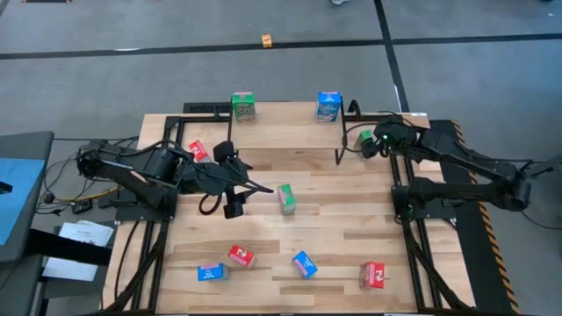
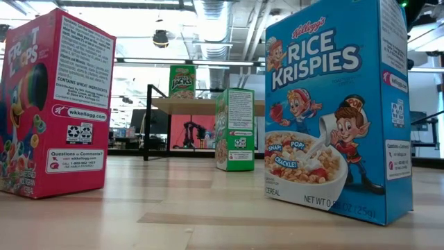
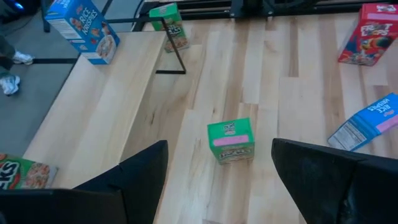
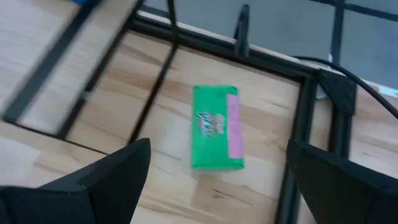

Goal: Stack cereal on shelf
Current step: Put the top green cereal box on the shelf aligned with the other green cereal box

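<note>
The shelf stands at the table's far side, with a green cereal box upright on its left end and a blue one on its right end. Past the shelf's right legs another green box stands upright on the table. My right gripper hovers open above it, a finger on either side, touching nothing. A third green box stands upright mid-table. My left gripper is held open above the table to that box's left, pointing toward it.
A red box lies beside my left arm. Two red boxes and two blue ones are spread along the table's near side. The shelf's black legs stand close to the right gripper.
</note>
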Robot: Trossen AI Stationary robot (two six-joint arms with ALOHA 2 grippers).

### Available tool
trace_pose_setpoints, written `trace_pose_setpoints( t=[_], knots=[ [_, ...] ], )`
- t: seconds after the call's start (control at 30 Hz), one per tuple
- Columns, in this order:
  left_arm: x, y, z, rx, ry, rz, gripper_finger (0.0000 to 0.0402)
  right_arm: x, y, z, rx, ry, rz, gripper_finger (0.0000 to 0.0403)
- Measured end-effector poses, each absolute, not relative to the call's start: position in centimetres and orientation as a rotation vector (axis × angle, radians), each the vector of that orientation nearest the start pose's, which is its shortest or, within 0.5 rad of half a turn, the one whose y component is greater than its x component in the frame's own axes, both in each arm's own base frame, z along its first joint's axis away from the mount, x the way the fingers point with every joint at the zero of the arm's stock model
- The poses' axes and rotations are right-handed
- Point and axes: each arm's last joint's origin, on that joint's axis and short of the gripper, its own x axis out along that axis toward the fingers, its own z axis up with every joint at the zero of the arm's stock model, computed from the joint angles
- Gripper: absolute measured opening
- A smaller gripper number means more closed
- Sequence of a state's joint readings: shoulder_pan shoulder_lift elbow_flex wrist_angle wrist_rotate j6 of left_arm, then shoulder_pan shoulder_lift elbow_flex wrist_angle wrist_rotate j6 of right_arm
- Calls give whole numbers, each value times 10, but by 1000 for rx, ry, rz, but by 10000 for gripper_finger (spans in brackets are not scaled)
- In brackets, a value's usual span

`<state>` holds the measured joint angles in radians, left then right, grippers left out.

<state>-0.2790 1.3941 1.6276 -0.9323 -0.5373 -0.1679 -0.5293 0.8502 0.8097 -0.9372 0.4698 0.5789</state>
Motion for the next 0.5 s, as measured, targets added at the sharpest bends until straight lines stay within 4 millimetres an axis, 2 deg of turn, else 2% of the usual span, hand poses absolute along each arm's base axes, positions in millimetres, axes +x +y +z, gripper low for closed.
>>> trace_pose_setpoints(
  t=[0.5],
  knots=[
    [263,-60,419,115,617,300,277,133,-104,251,530,931,-1217,400]
  ],
)
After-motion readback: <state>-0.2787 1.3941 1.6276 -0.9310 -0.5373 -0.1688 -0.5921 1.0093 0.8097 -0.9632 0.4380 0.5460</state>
